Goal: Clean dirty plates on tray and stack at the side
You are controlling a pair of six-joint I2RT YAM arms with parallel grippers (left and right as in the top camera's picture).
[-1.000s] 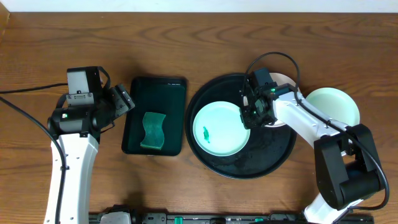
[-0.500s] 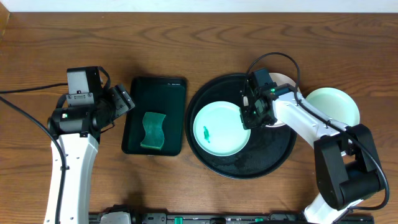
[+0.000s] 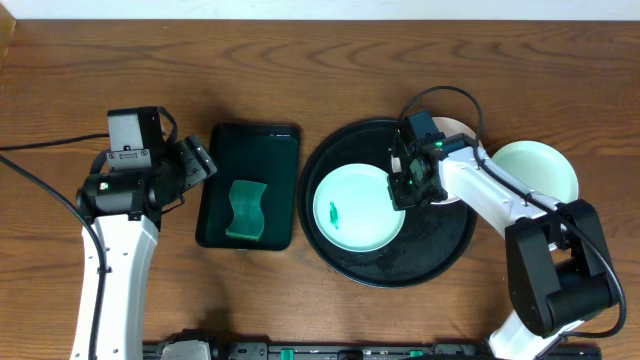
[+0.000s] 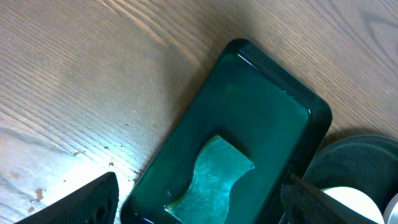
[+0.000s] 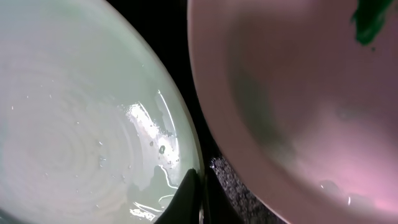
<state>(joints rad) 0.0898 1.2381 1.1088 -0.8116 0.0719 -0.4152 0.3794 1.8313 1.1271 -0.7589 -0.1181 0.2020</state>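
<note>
1. The smeared mint plate [image 3: 350, 215] is seen lying on the left half of the black tray [image 3: 400, 270], with a small green smear [image 3: 331, 214] left of its centre.
2. The right gripper [image 3: 408, 188] is shown closed at this plate's right rim, and the rim appears to be pinched between the fingertips [image 5: 189, 196].
3. The white plate [image 5: 298, 112] is seen just beside that rim, also on the tray and also marked with green well in from its edge.
4. The left gripper [image 3: 205, 162] is held wide open and empty, just left of the green tray [image 3: 215, 200], in which the sponge [image 3: 245, 210] lies.
5. A second mint plate [image 3: 540, 168] is set on the table to the right, off the black tray.
6. The step is judged to be steadying the smeared plate for wiping.
7. A firm pinch is advised, since the plate looks wet and could slip.
8. The plate is best kept level and clear of the white plate.
9. The sponge should be picked up by its middle, then pressed flat onto the smear.
</note>
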